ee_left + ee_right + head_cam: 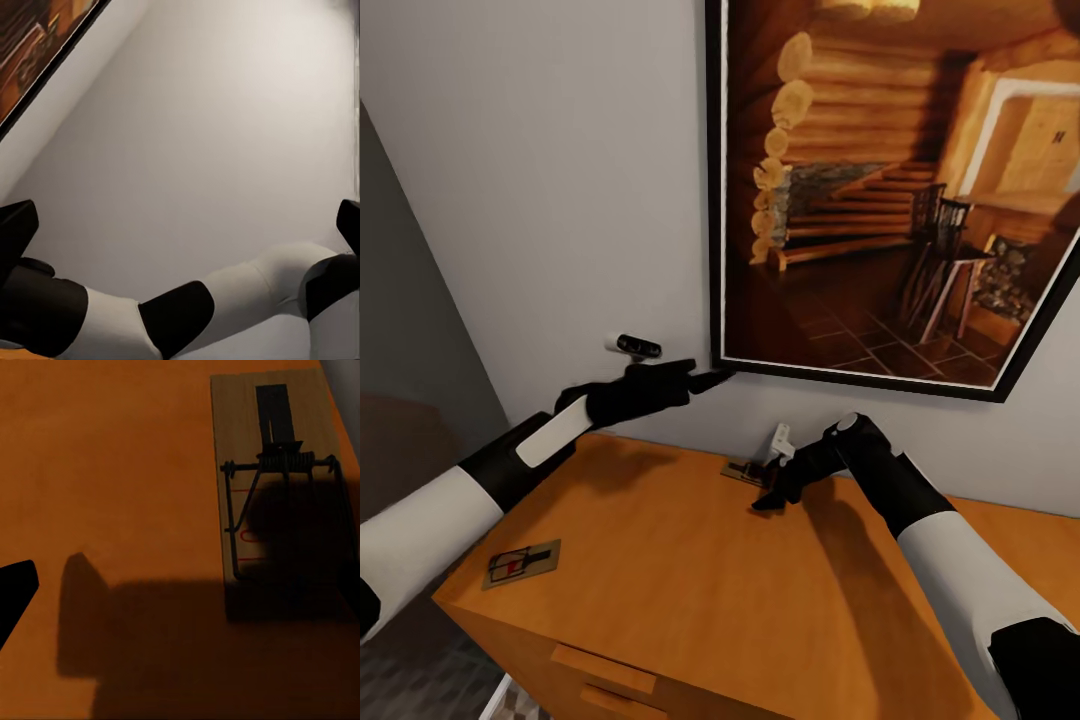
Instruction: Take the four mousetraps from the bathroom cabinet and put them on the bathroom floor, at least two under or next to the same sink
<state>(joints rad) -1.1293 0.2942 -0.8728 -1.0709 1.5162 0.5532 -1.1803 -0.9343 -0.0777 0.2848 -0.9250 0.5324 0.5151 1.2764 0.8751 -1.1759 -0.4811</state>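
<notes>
Head view: The cabinet (690, 580) stands against a pale wall (540, 180), its orange-brown top in view with two bar handles at the front edge. One mousetrap (520, 563) lies flat near the top's front left corner, red mark visible. A second trap (740, 470) lies near the back edge, close to the wall, partly covered by the right gripper (770, 497), which points down just over it. Whether its jaws are parted cannot be told from here. The left gripper (705, 376) is held up off the cabinet, level with the lower left corner of a framed picture (890, 190); its fingers appear to lie close together, but this is uncertain.

Left wrist view: The wall and a corner of the picture frame (45, 67) show. Two dark fingertips (15, 229) sit at opposite edges, well apart, so this pincer is released and holds nothing. The right arm (225, 307) crosses below.

Right wrist view: The second trap (281, 495) lies flat on the cabinet top (112, 472), partly in shadow. One dark fingertip (13, 592) shows, apart from the trap. The trap is not grasped.
</notes>
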